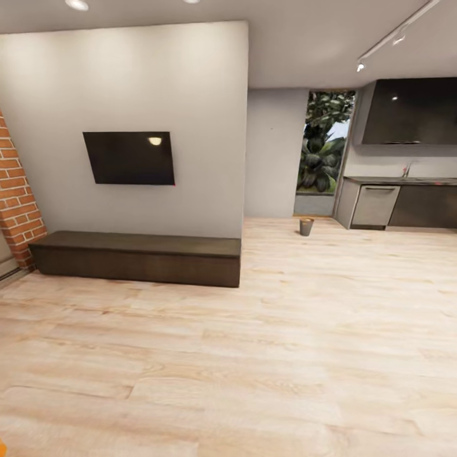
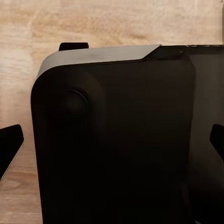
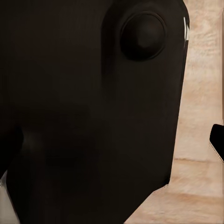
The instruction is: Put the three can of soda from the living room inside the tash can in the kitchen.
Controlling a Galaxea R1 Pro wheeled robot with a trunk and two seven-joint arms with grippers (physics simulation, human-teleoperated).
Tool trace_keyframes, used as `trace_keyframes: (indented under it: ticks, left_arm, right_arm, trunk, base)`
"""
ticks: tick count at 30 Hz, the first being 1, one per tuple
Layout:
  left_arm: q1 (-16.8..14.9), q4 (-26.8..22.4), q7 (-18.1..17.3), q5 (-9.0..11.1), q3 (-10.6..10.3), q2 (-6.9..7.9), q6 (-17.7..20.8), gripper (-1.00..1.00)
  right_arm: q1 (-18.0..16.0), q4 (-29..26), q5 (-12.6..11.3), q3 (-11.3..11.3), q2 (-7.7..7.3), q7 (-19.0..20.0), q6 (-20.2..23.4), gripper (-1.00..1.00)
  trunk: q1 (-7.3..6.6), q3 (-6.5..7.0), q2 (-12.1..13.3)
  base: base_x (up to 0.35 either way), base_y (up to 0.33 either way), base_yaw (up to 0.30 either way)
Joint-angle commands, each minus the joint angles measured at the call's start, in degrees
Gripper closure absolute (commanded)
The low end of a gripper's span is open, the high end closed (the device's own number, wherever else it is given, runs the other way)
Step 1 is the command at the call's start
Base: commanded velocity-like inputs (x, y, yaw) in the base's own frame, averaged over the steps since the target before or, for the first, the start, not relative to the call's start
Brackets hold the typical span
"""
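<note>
Tash can (image 1: 306, 226) upright on plank floor (image 1: 266, 355), far across room, just beside kitchen cabinets (image 1: 400, 206), below window with foliage (image 1: 325, 143). Wall TV (image 1: 129, 157) well left of tash can, above long dark low cabinet (image 1: 136, 256); brick wall (image 1: 16, 197) beyond it. Left hand (image 2: 112, 144) fingertips wide apart, nothing visibly held, dark robot body between. Right hand (image 3: 112, 144): grip state cannot tell.

Glossy black rounded body panel (image 2: 116, 140) with a round knob (image 3: 142, 35), a grey top edge (image 2: 100, 55)
</note>
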Motion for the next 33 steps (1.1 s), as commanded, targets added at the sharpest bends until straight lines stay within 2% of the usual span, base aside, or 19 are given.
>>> trace_keyframes:
  ticks: [1,33]
  left_arm:
    - [0.0,0.0,0.0,0.0,0.0,0.0,0.0,-1.0]
    - [0.0,0.0,0.0,0.0,0.0,-0.5,0.0,-1.0]
  right_arm:
    - [0.0,0.0,0.0,0.0,0.01,0.0,0.0,-1.0]
    - [0.0,0.0,0.3,0.2,-0.14,0.1,0.0,-1.0]
  trunk:
    - [0.0,0.0,0.0]
    - [0.0,0.0,0.0]
  base:
    - [0.343,0.0,-0.004]
    - [0.343,0.0,-0.216]
